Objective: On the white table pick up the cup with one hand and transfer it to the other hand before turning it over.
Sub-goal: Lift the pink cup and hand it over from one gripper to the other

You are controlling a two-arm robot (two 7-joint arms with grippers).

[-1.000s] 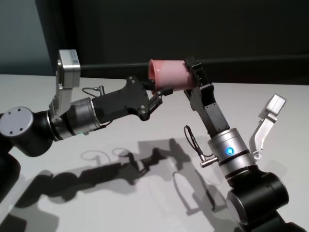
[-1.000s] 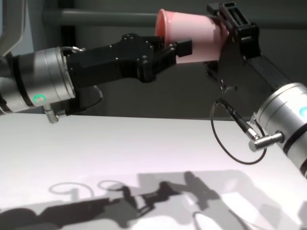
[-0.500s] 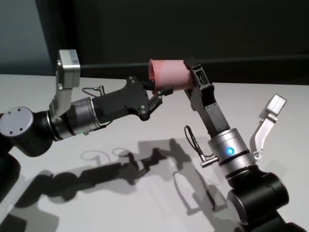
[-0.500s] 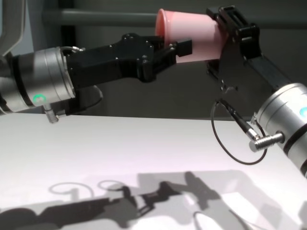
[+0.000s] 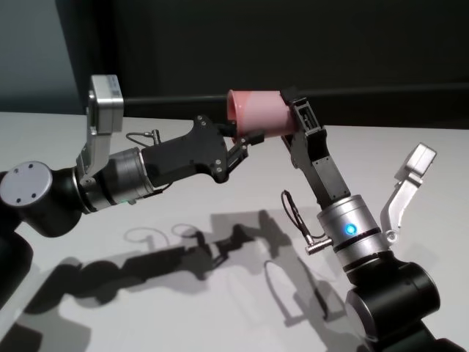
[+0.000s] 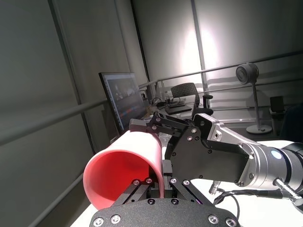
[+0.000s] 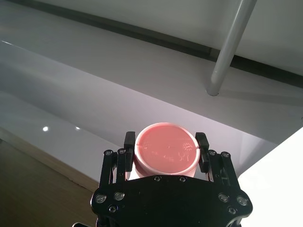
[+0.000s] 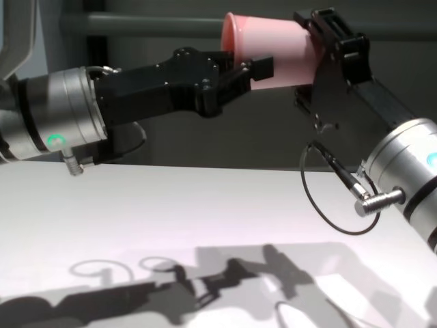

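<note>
The pink cup (image 5: 256, 110) lies on its side in the air, high above the white table (image 5: 220, 293). My left gripper (image 5: 245, 136), on the green-lit wrist, is shut on the cup's wall at the rim. My right gripper (image 5: 294, 111), on the blue-lit wrist, is shut around the cup's base end. In the chest view the cup (image 8: 273, 48) spans between the left gripper (image 8: 256, 68) and the right gripper (image 8: 321, 41). The left wrist view looks into the cup's open mouth (image 6: 123, 170). The right wrist view shows its flat base (image 7: 165, 151) between two fingers (image 7: 130, 142).
A thin black cable (image 8: 328, 198) loops off the right wrist. The arms' shadows fall on the table (image 8: 171, 225) below. A dark wall with a grey rail (image 5: 381, 92) runs behind the table's far edge.
Both grippers and the cup have stayed where they were. The left grip looks the same; the right gripper has closed further on the cup.
</note>
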